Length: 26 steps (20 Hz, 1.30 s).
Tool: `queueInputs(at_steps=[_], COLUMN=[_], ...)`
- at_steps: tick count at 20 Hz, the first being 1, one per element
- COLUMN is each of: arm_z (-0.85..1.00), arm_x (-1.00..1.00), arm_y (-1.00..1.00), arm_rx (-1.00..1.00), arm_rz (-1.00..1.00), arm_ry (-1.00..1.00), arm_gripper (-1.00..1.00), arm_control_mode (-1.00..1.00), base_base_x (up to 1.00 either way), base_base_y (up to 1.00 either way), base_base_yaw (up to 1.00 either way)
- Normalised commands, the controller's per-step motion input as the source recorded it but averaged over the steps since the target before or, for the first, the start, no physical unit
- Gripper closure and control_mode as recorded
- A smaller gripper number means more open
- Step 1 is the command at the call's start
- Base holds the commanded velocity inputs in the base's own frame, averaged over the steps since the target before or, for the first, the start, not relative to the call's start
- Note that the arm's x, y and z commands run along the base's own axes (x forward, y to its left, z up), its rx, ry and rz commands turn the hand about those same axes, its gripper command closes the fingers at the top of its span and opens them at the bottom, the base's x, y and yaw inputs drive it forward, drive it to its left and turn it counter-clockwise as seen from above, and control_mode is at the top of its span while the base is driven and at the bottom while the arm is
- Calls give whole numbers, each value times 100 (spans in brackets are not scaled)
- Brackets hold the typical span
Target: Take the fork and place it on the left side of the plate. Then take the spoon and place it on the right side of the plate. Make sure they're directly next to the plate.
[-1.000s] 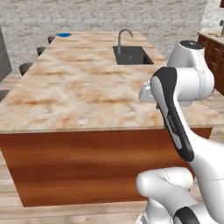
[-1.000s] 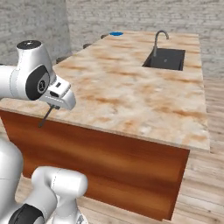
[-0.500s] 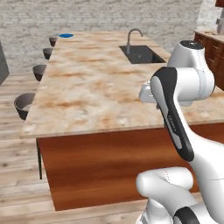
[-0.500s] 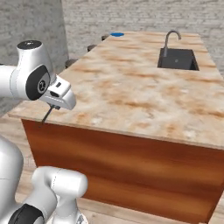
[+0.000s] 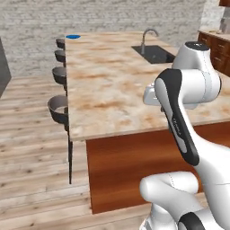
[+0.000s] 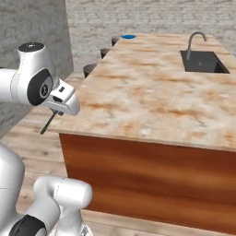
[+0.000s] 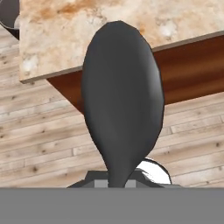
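My gripper (image 6: 58, 111) hangs off the near left corner of the island counter (image 6: 152, 92), shut on a dark spoon (image 6: 48, 124) whose thin end slants down toward the floor. In the hand view the spoon's grey-black bowl (image 7: 122, 100) rises close in front of the camera, over the counter's corner and the wooden floor. A small blue plate (image 5: 72, 37) lies at the far end of the counter, also seen as the plate (image 6: 128, 36) from the right side. The fork is out of view.
A sink with a curved tap (image 5: 153, 51) is set into the counter's far right part. Several dark stools (image 5: 58, 108) line the island's left side. Wooden floor spreads to the left, with a brick wall behind.
The whole scene has slid to the right in both base views, so the base has driven left along the island. The arm's pose and its grip on the spoon are unchanged.
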Motion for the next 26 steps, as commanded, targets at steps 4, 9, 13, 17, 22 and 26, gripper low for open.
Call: queueInputs(at_steps=[4, 9, 13, 17, 22, 26], arm_z=[0, 0, 0, 0, 0, 0], arm_x=[0, 0, 0, 0, 0, 0], arm_y=[0, 0, 0, 0, 0, 0], arm_rx=[0, 0, 0, 0, 0, 0], arm_rz=[0, 0, 0, 0, 0, 0], arm_ry=[0, 0, 0, 0, 0, 0], arm_gripper=[100, 100, 100, 100, 100, 100], arm_control_mode=[100, 100, 100, 100, 100, 100], base_base_x=[0, 0, 0, 3, 41, 97], base_base_y=[100, 100, 100, 100, 100, 100], base_base_yaw=[-24, -26, -25, -22, -22, -26])
